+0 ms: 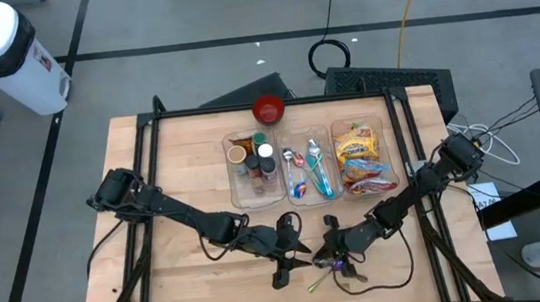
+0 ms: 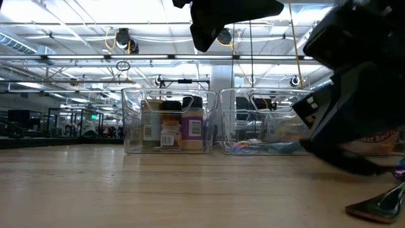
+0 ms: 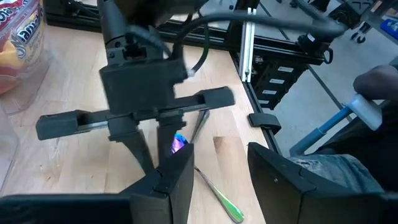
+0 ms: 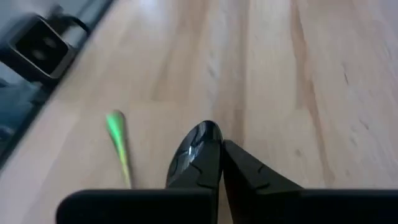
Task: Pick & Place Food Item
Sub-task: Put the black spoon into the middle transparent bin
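Three clear bins stand at the table's far middle: jars (image 1: 253, 163), utensils (image 1: 307, 172) and snack bags (image 1: 363, 156). Both arms meet near the front edge. My right gripper (image 4: 214, 146) is shut and slants down to the tabletop, with a shiny spoon bowl (image 4: 200, 138) at its tip. Beside it a green-handled utensil (image 4: 118, 140) lies flat on the wood, and a small purple piece (image 3: 179, 143) sits by the fingers. My left gripper (image 3: 221, 155) hovers open just in front of the right one, facing it, with nothing between its fingers. My right gripper slants down from the table's right side. Its shut fingertips (image 4: 208, 155) rest against the spoon bowl on the tabletop. I cannot tell whether the metal is pinched between them or only touched.
A red bowl (image 1: 268, 108) sits behind the bins. Black frame rails (image 1: 151, 163) run along both sides of the table. Bare wood (image 1: 192, 270) lies to the left of the grippers. In the low view the jar bin (image 2: 168, 123) stands across the table.
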`<state>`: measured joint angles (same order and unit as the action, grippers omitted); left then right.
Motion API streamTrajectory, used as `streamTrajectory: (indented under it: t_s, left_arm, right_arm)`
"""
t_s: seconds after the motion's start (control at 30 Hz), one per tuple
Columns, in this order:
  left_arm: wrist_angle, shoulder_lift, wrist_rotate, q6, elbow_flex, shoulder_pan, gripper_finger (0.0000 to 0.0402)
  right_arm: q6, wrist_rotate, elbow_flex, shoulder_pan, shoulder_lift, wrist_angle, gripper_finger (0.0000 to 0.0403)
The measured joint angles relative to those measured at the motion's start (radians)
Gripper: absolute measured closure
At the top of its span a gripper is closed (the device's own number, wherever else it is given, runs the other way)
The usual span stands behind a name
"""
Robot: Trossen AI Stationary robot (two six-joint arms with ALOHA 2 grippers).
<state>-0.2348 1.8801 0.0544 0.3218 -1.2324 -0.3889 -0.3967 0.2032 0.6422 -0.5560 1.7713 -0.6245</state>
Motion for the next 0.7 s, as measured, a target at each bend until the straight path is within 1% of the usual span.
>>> streamTrajectory:
  t_s: [0.03, 0.23, 0.37, 0.5, 0.7]
  left_arm:
    - [0.0, 0.0, 0.0, 0.0, 0.0, 0.0, 0.0243]
    - [0.0, 0.0, 0.0, 0.0, 0.0, 0.0, 0.0243]
    - [-0.01, 0.0, 0.0, 0.012, 0.0, 0.0, 0.0243]
    - [-0.081, 0.0, -0.001, 0.054, 0.0, 0.0, 0.0243]
    - [-0.147, -0.006, -0.01, 0.066, 0.0, -0.001, 0.0243]
  right_arm:
    - [0.01, -0.004, 0.0, 0.0, 0.0, -0.018, 0.0402]
    - [0.044, -0.104, 0.0, 0.006, -0.001, -0.103, 0.0402]
    - [0.074, -0.103, 0.0, 0.005, -0.042, -0.112, 0.0402]
    - [0.136, -0.1, 0.0, 0.008, -0.138, -0.101, 0.0402]
    - [0.234, -0.093, 0.0, 0.043, -0.332, -0.031, 0.0402]
